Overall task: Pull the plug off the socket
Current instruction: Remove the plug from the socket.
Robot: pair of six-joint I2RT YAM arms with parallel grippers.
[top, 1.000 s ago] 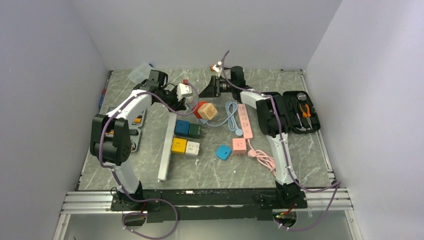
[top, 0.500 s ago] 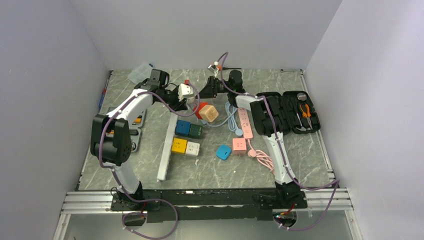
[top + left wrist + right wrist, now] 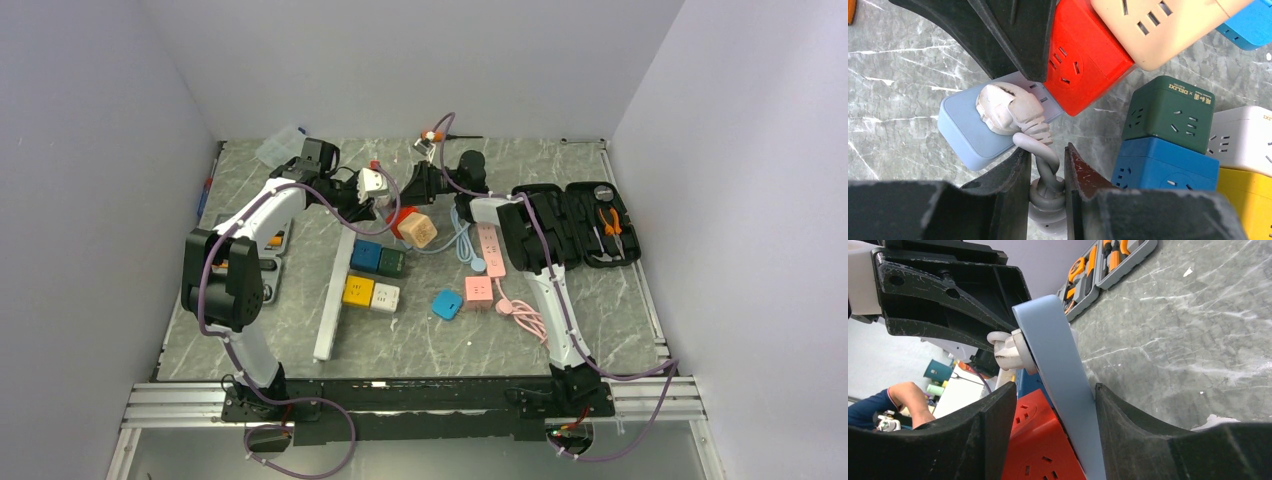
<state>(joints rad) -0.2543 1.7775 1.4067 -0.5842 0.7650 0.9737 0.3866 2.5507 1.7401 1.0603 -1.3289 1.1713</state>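
Observation:
A light blue socket block [image 3: 965, 127] carries a white plug [image 3: 1007, 106] that is still seated in it. The plug's grey cord [image 3: 1049, 167] runs down between my left gripper's fingers. My left gripper [image 3: 1045, 150] is shut on that cord just below the plug and also shows in the top view [image 3: 362, 195]. My right gripper [image 3: 1053, 390] is closing on the light blue socket block [image 3: 1060, 365], with a red socket cube [image 3: 1040, 440] pressed against it between the fingers. In the top view the right gripper [image 3: 408, 192] faces the left one at the table's far middle.
A beige cube [image 3: 421, 230] sits by the red one. Blue [image 3: 365, 255], green [image 3: 390, 262], yellow [image 3: 358, 291] and white [image 3: 385, 296] cubes lie nearer. A pink power strip [image 3: 489, 243], white rail [image 3: 333, 300] and black tool case [image 3: 580, 225] are around.
My right arm has moved slightly back, closing in on the socket block. My left gripper has stayed in place, holding the cord.

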